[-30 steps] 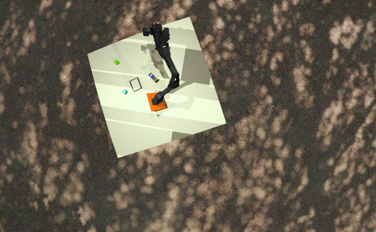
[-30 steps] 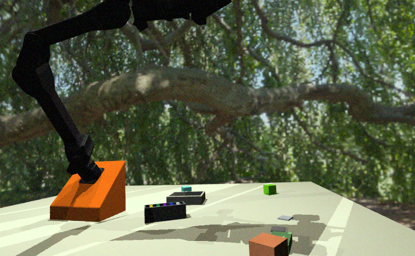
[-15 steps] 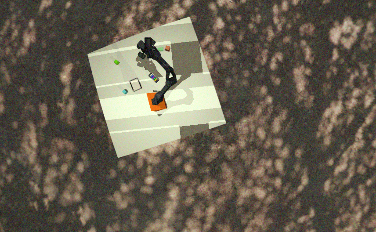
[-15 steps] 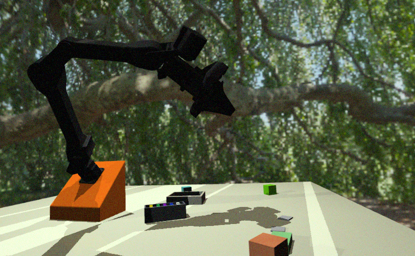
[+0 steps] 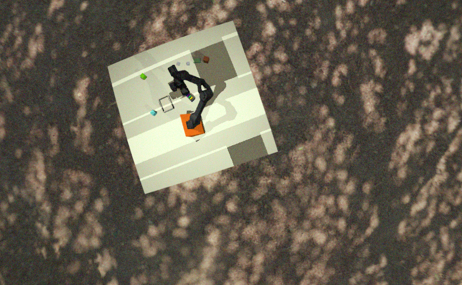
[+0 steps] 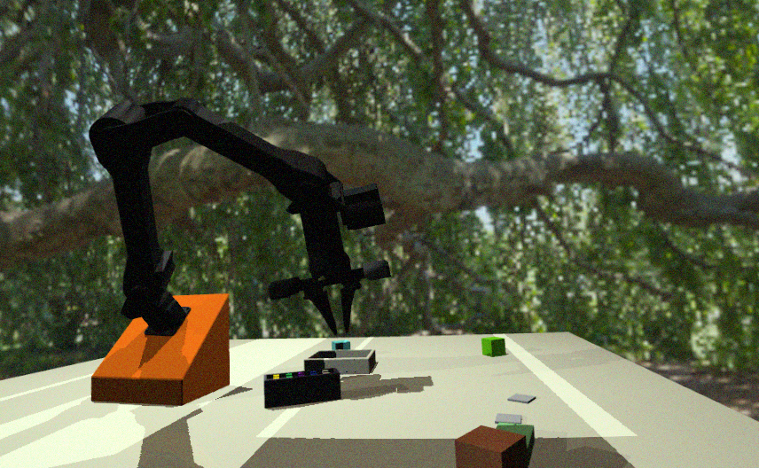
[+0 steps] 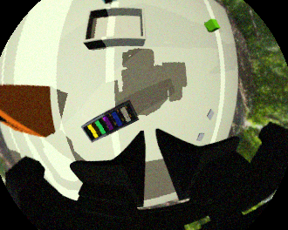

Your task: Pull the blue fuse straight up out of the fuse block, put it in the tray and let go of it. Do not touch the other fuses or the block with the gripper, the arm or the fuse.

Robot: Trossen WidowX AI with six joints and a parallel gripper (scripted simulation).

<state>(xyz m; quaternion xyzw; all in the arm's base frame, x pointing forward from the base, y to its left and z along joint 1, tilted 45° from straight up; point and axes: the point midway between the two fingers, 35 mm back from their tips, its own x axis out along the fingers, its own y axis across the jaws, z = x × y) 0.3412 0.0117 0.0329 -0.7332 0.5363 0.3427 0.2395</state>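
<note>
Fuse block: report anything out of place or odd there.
Nothing stands out. The fuse block sits flat beside the tray, all its fuses seated in a row, the blue fuse included. The gripper hangs above, narrowed and holding nothing.

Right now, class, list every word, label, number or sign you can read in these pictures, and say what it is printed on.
None: no readable text shows in any view.
Fuse block: only coloured fuse tops, no lettering.
Tray, orange base, small blocks and the pincer: plain faces, no marks.
</note>
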